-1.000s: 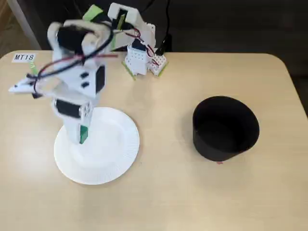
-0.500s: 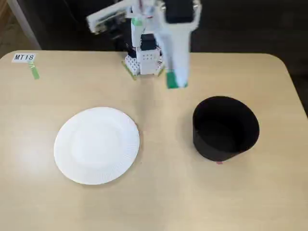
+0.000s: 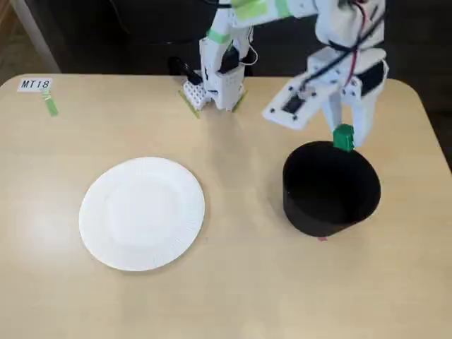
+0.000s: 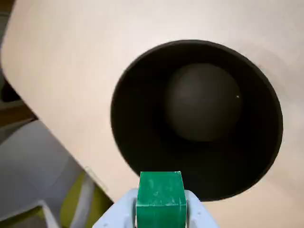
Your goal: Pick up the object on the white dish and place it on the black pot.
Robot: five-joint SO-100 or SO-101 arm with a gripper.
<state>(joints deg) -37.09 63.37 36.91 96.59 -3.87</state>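
So from my end: table [image 3: 233, 296], white dish [image 3: 142, 213] sitting bare toward the left edge, black pot [image 3: 330, 189] near the right edge, and my gripper [image 3: 344, 138] pinching the green cube [image 3: 343, 137] just over the pot's far rim.

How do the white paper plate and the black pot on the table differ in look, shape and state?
The white paper plate is flat and shallow with a ribbed rim; the black pot is a tall, plain-walled cylinder. The plate is wider than the pot. The plate lies clear of the arm, while the green cube, held in the jaws, hangs at the pot's far rim. Both are round, empty and rest on the table.
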